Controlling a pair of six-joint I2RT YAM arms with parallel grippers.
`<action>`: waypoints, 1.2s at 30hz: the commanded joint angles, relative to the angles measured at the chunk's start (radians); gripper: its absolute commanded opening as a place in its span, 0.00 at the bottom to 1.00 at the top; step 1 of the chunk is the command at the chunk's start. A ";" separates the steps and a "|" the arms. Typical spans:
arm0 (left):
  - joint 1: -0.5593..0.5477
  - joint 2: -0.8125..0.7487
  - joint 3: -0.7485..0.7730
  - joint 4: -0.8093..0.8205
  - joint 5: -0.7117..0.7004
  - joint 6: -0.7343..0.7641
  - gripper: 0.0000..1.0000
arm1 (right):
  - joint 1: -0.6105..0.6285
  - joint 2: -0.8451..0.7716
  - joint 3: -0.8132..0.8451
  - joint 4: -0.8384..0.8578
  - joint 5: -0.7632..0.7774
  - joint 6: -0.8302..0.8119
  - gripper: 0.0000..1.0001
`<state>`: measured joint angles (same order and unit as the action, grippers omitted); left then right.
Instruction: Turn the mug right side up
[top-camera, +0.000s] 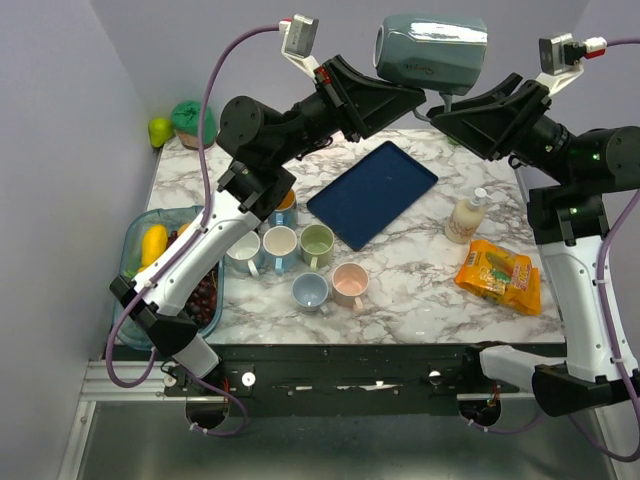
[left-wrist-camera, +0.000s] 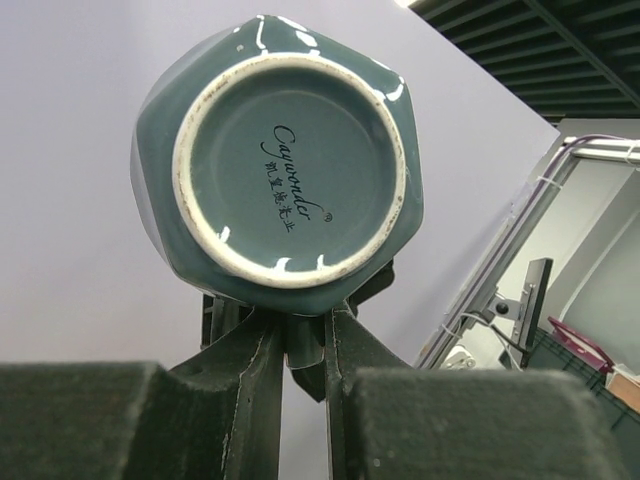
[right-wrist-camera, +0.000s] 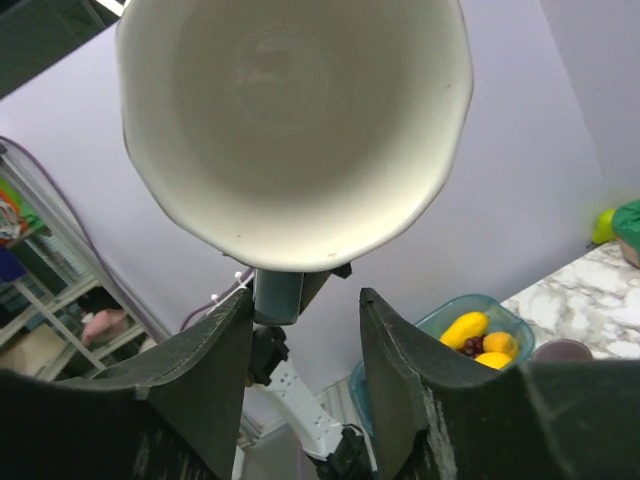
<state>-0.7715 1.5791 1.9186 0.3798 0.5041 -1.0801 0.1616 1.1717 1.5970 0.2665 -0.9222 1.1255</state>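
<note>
A teal mug (top-camera: 430, 50) with a white inside is held in the air on its side, high above the table's back. In the left wrist view I see its base (left-wrist-camera: 290, 165). My left gripper (left-wrist-camera: 300, 340) is shut on the mug's handle (left-wrist-camera: 298, 350) below the body; it reaches in from the left in the top view (top-camera: 418, 98). My right gripper (top-camera: 440, 112) faces the mug's mouth (right-wrist-camera: 295, 120). Its jaws stand apart in the right wrist view (right-wrist-camera: 305, 310), with the handle (right-wrist-camera: 278, 295) close beside one finger.
On the marble table lie a navy tray (top-camera: 372, 193), several upright mugs (top-camera: 300, 262), a lotion bottle (top-camera: 466, 217) and an orange snack packet (top-camera: 498, 276). A clear fruit container (top-camera: 160, 262) sits at the left edge. A green apple (top-camera: 160, 131) is at the back left.
</note>
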 joint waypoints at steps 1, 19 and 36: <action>0.000 -0.002 -0.001 0.143 0.011 -0.041 0.00 | -0.007 0.028 0.009 0.092 -0.007 0.049 0.52; -0.002 0.029 -0.035 0.185 0.024 -0.086 0.00 | -0.007 0.052 -0.005 0.143 0.077 0.096 0.01; 0.063 -0.270 -0.337 -0.342 -0.283 0.420 0.76 | 0.009 0.029 0.139 -0.378 0.209 -0.327 0.01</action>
<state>-0.7349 1.4124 1.6199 0.2813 0.3752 -0.8799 0.1616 1.2160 1.6527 -0.0212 -0.7906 0.9527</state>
